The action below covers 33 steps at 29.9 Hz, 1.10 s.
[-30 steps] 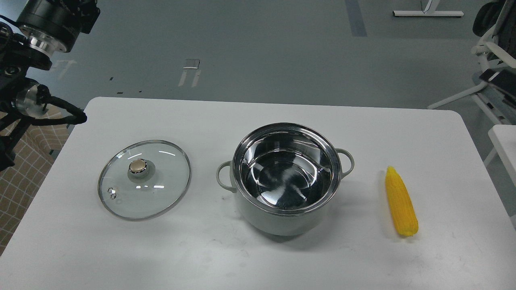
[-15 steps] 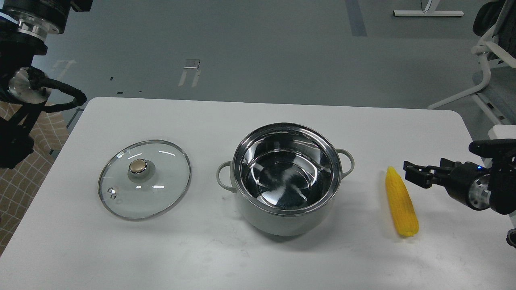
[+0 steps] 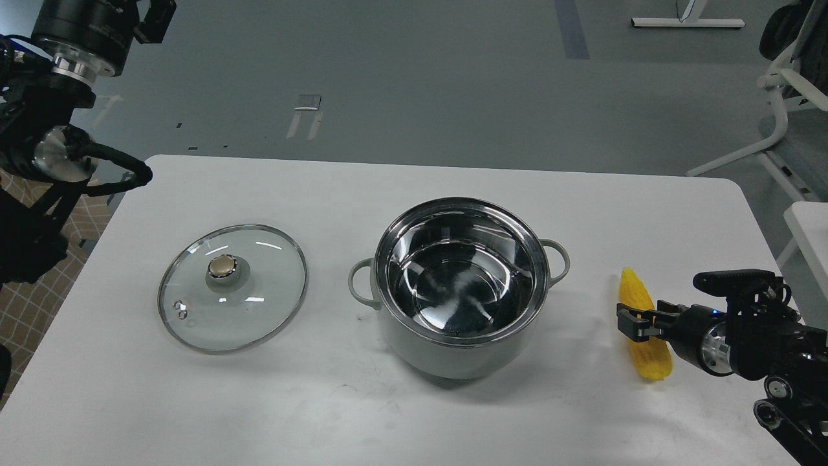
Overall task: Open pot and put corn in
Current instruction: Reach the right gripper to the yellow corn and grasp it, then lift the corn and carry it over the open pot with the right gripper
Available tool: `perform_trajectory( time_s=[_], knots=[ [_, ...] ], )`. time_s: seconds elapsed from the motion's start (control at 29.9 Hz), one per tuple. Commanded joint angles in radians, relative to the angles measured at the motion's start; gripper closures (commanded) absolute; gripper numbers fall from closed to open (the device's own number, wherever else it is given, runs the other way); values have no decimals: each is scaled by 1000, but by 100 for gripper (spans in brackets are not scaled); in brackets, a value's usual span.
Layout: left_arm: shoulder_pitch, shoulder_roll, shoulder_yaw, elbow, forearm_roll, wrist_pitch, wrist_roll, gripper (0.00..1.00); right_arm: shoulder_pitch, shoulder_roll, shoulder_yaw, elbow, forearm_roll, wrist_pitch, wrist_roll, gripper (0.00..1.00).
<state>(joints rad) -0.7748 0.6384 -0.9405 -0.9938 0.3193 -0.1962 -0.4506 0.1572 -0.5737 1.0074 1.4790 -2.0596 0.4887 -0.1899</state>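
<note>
The pot [image 3: 453, 353] stands open in the middle of the white table [image 3: 362, 184], and its shiny steel inside is empty. The yellow corn [image 3: 635, 291] lies on the table to the right of the pot, with its tapered end pointing away from me. My right gripper [image 3: 635, 323] comes in from the right and is down over the middle of the cob. It is dark and seen from the side. My left arm [image 3: 77, 39] is raised at the far left, with its gripper out of view.
The round glass lid [image 3: 259, 298] with a brass-coloured knob [image 3: 222, 266] lies flat on the table left of the pot. A white chair [image 3: 786, 90] and the corner of another white table [image 3: 812, 223] are beyond the right edge.
My right arm came in from the right and its gripper dropped leftward onto the middle of the corn. My left arm shifted slightly at the far left. The pot, lid and corn have not moved.
</note>
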Motion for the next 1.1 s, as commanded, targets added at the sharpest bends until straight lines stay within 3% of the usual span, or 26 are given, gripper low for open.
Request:
perform_trajectory(
  time_s=[0.0, 0.1, 0.17, 0.27, 0.53, 0.74, 0.87, 1.07],
  knots=[
    [0, 0, -1, 0, 0, 1, 1, 2, -1, 9, 0, -25, 1, 0, -14, 56],
    [-1, 0, -3, 0, -2, 3, 1, 2, -1, 11, 2, -23, 1, 0, -14, 63],
    [-1, 0, -1, 0, -2, 3, 1, 2, 1, 11, 10, -20, 3, 0, -16, 81],
    [-3, 1, -1, 0, -2, 1, 1, 2, 13, 11, 40, -17, 6, 0, -16, 100],
    [-3, 0, -1, -11, 1, -3, 1, 2, 116, 15, 198, 52, 27, -9, -14, 100],
    [-9, -2, -1, -11, 1, -3, 3, 2, 255, 155, 195, 135, 134, -4, -14, 100],
    [-9, -3, 11, -12, 4, -5, 3, 2, 266, 314, 79, 159, 134, -1, -17, 100],
    [-6, 9, 26, -11, 4, -26, 3, 2, 288, 330, -125, 155, 131, -2, -16, 100]
  ],
)
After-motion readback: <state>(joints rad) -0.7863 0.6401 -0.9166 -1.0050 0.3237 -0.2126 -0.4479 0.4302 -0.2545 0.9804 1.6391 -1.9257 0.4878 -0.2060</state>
